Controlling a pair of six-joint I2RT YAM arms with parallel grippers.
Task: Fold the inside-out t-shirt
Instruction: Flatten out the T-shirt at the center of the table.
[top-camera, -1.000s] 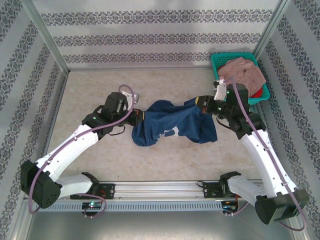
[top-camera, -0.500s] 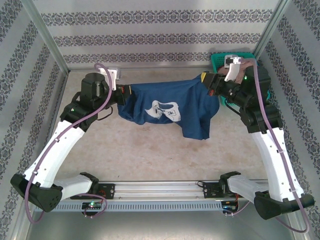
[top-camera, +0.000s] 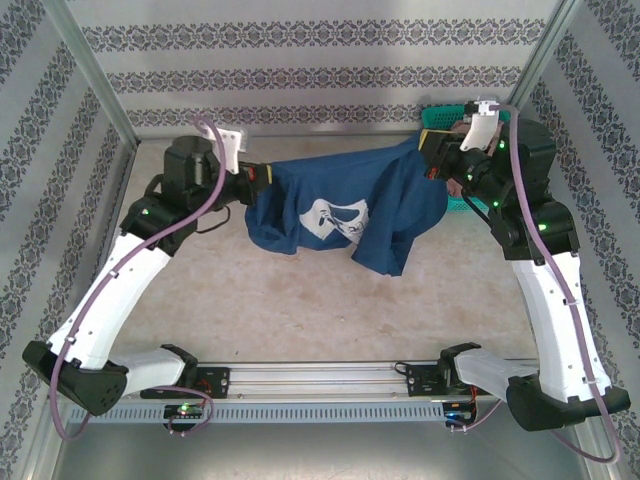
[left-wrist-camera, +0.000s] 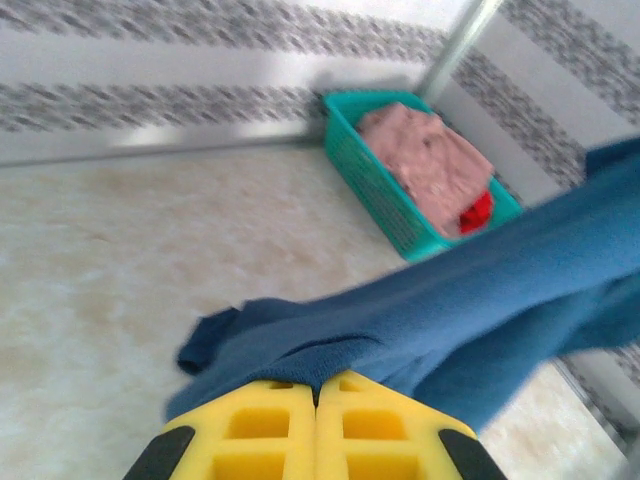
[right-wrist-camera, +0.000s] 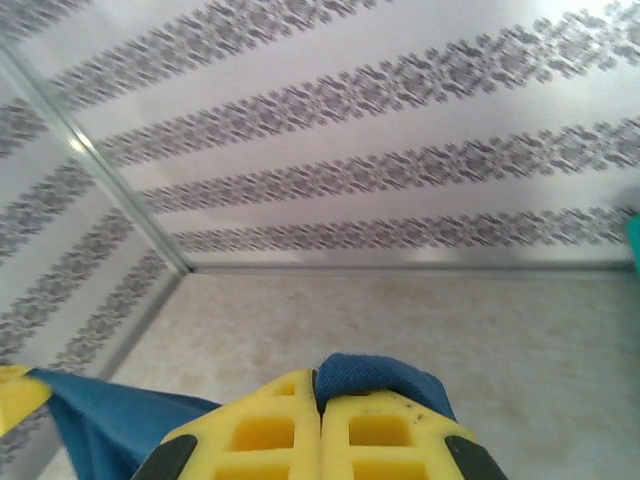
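Note:
The inside-out t-shirt (top-camera: 345, 205), dark navy with a pale patch on its front, hangs stretched in the air between my two grippers above the back of the table. My left gripper (top-camera: 262, 177) is shut on its left end; in the left wrist view the yellow fingers (left-wrist-camera: 250, 430) pinch a fold of the t-shirt (left-wrist-camera: 470, 310), which runs off to the right. My right gripper (top-camera: 428, 158) is shut on the right end; in the right wrist view a small roll of the t-shirt (right-wrist-camera: 375, 375) sticks out from the closed yellow fingers (right-wrist-camera: 385, 430). The cloth's lower edge droops toward the table.
A teal basket (top-camera: 450, 117) (left-wrist-camera: 385, 200) with a dusty pink garment (left-wrist-camera: 425, 165) stands at the back right corner, partly behind my right arm. Patterned walls and metal posts close in the marble-look table (top-camera: 300, 300) on three sides.
Both arms lifted the t-shirt from the table's middle and carried it up and toward the back, pulling it out wide. In the last half second the right end rose further.

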